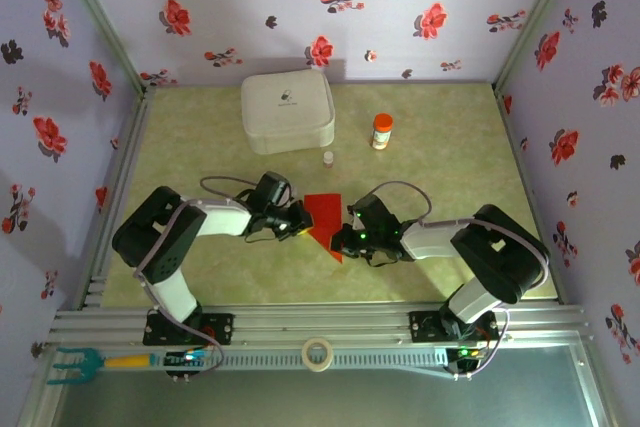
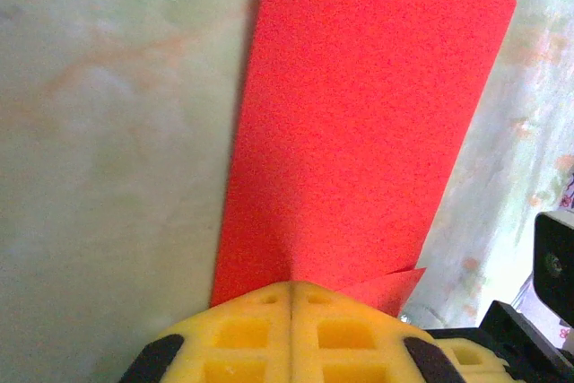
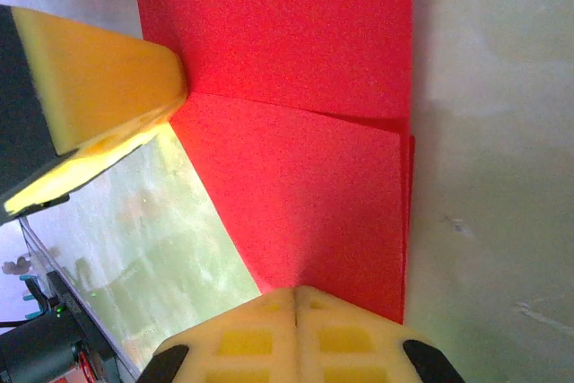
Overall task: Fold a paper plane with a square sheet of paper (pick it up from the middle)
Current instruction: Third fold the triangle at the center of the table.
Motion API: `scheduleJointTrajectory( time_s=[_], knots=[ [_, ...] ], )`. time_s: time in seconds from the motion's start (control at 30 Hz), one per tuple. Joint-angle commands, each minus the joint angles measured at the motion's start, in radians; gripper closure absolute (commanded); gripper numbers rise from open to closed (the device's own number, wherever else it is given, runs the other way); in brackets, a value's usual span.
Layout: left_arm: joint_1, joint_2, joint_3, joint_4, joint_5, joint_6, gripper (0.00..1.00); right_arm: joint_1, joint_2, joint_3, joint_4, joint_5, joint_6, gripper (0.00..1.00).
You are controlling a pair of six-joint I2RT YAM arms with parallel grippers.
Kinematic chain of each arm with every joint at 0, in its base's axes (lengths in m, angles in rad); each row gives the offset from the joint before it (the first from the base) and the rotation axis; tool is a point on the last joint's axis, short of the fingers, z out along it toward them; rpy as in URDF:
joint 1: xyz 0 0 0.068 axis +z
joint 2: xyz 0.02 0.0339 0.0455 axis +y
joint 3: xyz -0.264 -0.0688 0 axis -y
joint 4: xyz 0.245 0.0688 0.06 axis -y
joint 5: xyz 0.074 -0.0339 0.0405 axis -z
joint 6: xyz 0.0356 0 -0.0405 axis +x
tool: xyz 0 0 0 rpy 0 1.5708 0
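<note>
Top external: red paper sheet [image 1: 324,217] at mid-table between the two arms, already creased, wide at the far end and tapering to a point toward the near edge. Left gripper [image 1: 301,220] at the sheet's left side, right gripper [image 1: 343,238] at its right side near the point, both touching the paper. White rounded case [image 1: 287,111] well apart at the far side; orange-capped bottle [image 1: 381,132] to the case's right; small vial [image 1: 328,158] between case and sheet. Tape roll [image 1: 318,353] on the near rail.

Left wrist: yellow fingers [image 2: 242,329] pressed together with no gap, seam closed on the near edge of the red sheet; small crease fanning out from the pinch. Sheet's left edge casting a shadow on the pale green tabletop [image 2: 99,132].

Right wrist: yellow fingers [image 3: 242,338] likewise pressed together, pinching the sheet's edge. Diagonal fold line across the paper, one flap over another. Left gripper's yellow finger touching the sheet at upper left.
</note>
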Motion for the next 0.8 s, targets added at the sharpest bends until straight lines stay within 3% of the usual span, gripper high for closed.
scheduleJointTrajectory(
  time_s=[0.0,0.27,0.43,0.77],
  knots=[
    [0.044,-0.011,-0.028,-0.083,-0.075,0.044,0.96,-0.007,0.024,-0.041,-0.119,0.020,-0.005,1.00],
    [0.044,-0.140,0.017,-0.189,-0.098,0.072,0.95,-0.007,0.033,-0.026,-0.130,0.011,-0.019,1.00],
    [-0.012,-0.197,0.026,-0.179,-0.096,0.068,0.93,-0.008,0.033,-0.020,-0.135,0.010,-0.022,1.00],
    [-0.117,-0.036,0.061,-0.081,-0.050,0.045,0.94,-0.009,0.017,-0.020,-0.131,0.011,-0.015,1.00]
  ],
)
